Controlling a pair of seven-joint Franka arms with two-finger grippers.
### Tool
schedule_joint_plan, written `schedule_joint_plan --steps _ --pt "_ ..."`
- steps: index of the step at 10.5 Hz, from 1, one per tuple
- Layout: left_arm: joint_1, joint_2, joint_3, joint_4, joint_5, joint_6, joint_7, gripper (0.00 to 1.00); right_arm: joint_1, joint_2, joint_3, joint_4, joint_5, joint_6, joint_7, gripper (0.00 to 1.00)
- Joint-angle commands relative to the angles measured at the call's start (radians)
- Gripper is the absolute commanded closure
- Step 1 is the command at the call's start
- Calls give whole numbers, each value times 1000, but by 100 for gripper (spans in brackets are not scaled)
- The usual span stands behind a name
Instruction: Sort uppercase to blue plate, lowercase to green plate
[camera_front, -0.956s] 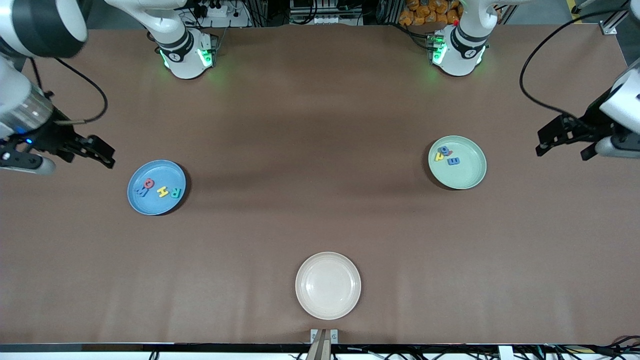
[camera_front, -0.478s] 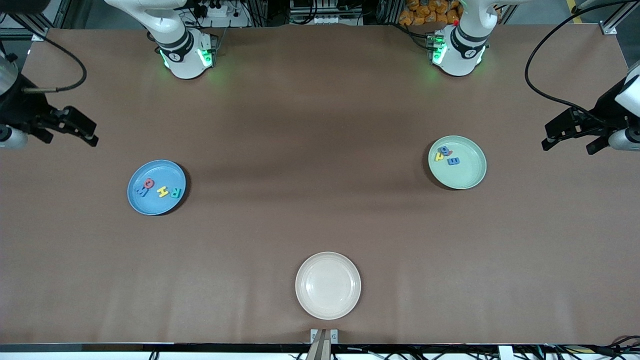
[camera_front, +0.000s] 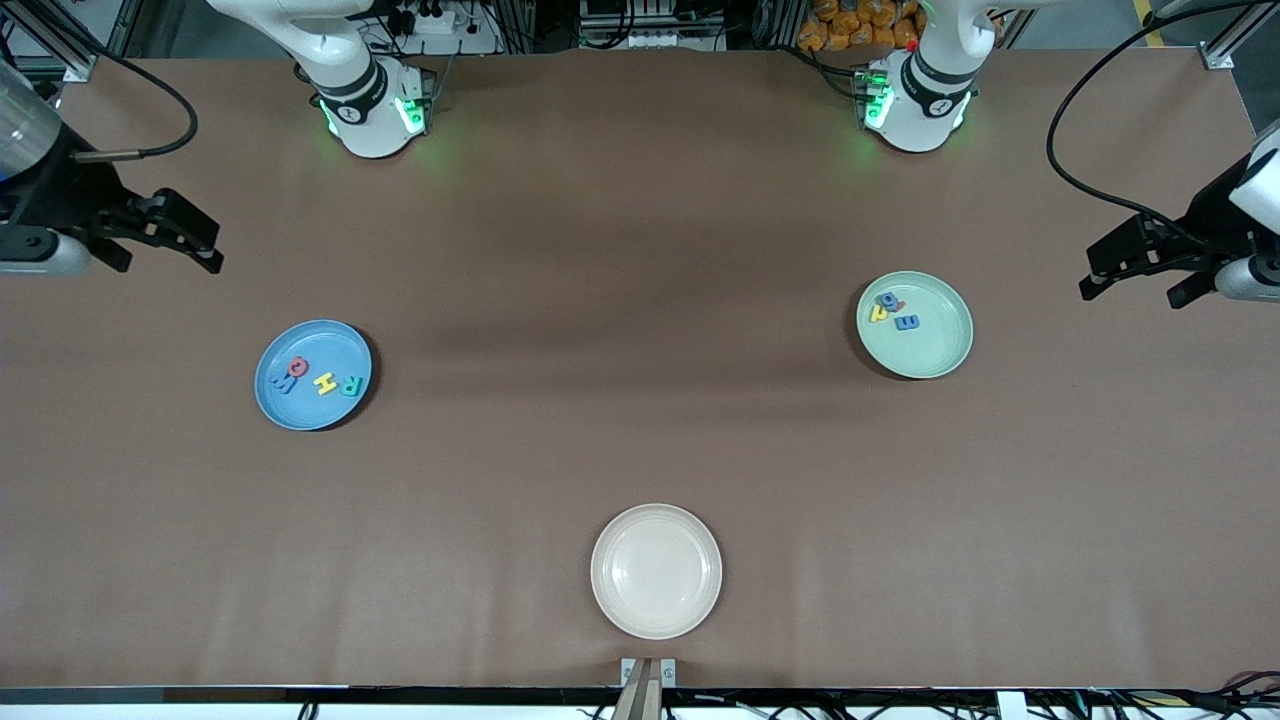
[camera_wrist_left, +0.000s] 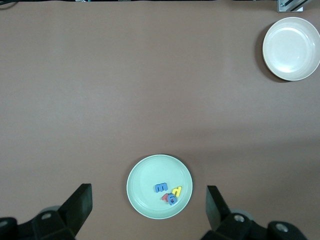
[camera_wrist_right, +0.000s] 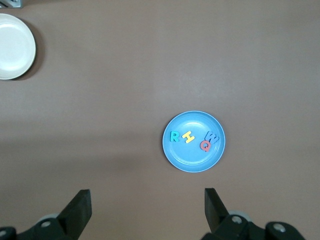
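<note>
Sort looks done. Uppercase (camera_front: 320, 378) set, Q, W, H, R, lies in the blue plate (camera_front: 277, 410), centre-left of frame. Lowercase (camera_front: 892, 312) four cluster in the green plate (camera_front: 945, 350), centre-right. White plate (camera_front: 655, 610) at bottom centre holds nothing. Right gripper (camera_front: 190, 240) at upper-left edge and left gripper (camera_front: 1130, 272) at the opposite edge both hang with jaws spread, carrying nothing; likely parked clear because no letters remain.

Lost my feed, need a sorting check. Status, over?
Left gripper and right gripper open, empty, at table ends. Four capital foam letters on sky-blue plate; four lowercase foam letters on mint-green plate. Cream plate bare. Nothing obstructing.
</note>
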Motion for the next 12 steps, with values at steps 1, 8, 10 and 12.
schedule_joint_plan --steps 1,8,10,12 --pt "7 -7 -3 4 -17 -16 -7 0 7 2 -11 19 17 -28 -15 0" --pt "-24 -5 6 1 -13 -18 -13 0 13 2 -18 19 15 -28 -15 0" --pt "-42 -6 23 1 -10 -20 -15 0 12 2 -18 19 14 -23 -15 0" --pt "-38 -7 23 1 -10 -24 -13 0 10 2 -20 19 12 -22 -15 0"
